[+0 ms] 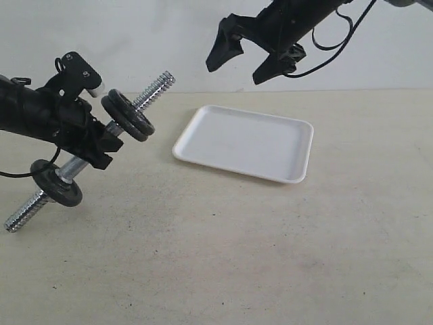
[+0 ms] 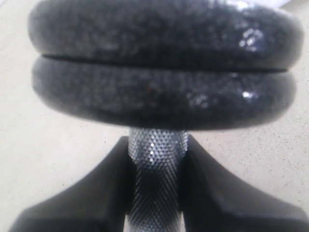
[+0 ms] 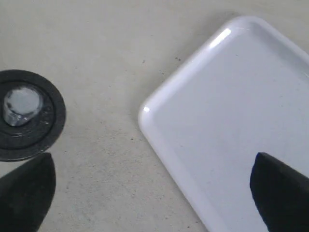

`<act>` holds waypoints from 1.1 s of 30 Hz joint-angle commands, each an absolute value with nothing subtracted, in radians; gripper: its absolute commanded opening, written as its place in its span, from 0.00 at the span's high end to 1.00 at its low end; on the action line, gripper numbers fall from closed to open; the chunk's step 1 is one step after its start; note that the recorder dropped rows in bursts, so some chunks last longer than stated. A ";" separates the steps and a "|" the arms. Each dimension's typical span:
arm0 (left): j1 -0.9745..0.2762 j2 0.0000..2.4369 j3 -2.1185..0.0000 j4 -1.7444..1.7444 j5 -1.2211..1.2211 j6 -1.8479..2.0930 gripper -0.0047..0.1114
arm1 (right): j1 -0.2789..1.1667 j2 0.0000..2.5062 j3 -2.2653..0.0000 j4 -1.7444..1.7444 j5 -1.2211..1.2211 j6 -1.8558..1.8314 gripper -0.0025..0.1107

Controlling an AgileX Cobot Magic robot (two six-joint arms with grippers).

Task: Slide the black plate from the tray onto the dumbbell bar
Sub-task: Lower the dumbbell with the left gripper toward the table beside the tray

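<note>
Left gripper (image 1: 95, 139) is clamped on the knurled middle of the bar (image 1: 154, 89), one finger (image 2: 87, 198) on each side of it. The bar is tilted, its threaded right end higher and pointing toward the tray (image 1: 203, 112). Cannot tell whether its near-left end touches the table (image 1: 237, 271). Black plate (image 1: 137, 116) sits on the bar's right end as the outer of two discs, face to face with the inner disc (image 1: 111, 112), with bare thread beyond it. A third disc (image 1: 57, 183) sits toward the left end. The tray lies flat on the table, right of the bar and apart from it. Right gripper (image 1: 237, 68) hangs in the air above the tray's far edge, jaws wide, holding nothing. Its wrist view shows the plate end-on, with the bar's tip through the hole.
</note>
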State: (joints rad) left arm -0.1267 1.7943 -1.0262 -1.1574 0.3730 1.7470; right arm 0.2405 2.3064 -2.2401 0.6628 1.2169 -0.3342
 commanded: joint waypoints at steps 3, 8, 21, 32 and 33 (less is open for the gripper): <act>-0.128 1.733 -1.071 -1.275 0.345 1.560 0.92 | 0.230 2.279 -2.244 0.602 1.221 -0.325 0.06; -0.128 1.733 -1.071 -1.275 0.341 1.419 0.92 | 0.230 2.277 -2.244 0.581 1.221 -0.318 0.06; -0.128 1.768 -1.071 -1.481 0.326 1.233 0.92 | 0.230 2.255 -2.244 0.526 1.221 -0.305 0.64; -0.137 1.942 -1.089 -1.744 0.449 1.466 0.92 | 0.230 2.252 -2.244 0.572 1.221 -0.283 0.97; -0.141 1.958 -1.108 -1.744 0.449 1.466 0.92 | 0.230 2.252 -2.244 0.575 1.221 -0.283 0.97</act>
